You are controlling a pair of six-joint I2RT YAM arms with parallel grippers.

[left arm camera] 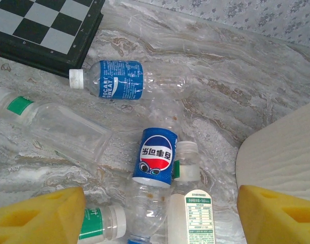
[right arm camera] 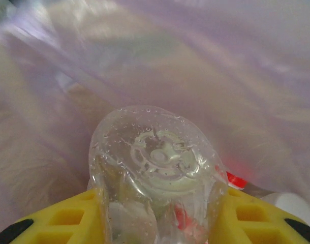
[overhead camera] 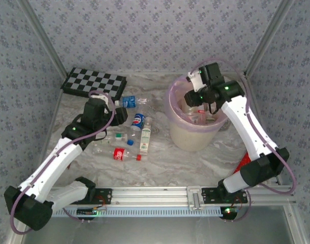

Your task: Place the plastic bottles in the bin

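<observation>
Bottles [overhead camera: 123, 154] lie mostly on the counter [overhead camera: 160, 168], so I judge the task under way but well short of done. One clear bottle [right arm camera: 155, 157] is about to go in. The right hand [right arm camera: 157, 216] is clamped on it, a yellow finger against each side, and holds it inside the mouth of the bin [overhead camera: 193, 137], close to the pink bag [right arm camera: 195, 61] that lines it. Under that bottle a red scrap of label or cap and something white show in the bin. From above, a few pale and reddish shapes lie on its bottom. These are probably bottles dropped in, though their number cannot be told. Six or so wait on the counter left of the bin. The Pepsi bottle [left arm camera: 155, 155] and a white-label bottle [left arm camera: 190, 203] are nearest its wall but apart from it. The Pocari bottle [left arm camera: 117, 80] lies farther out. Two green-label bottles [left arm camera: 20, 105] and the red-label one lie farther left. The left hand [left arm camera: 160, 218] hovers over this group with its fingers wide apart and grips nothing. What is left, then, is the drop at the bin and the whole cluster left of it.
</observation>
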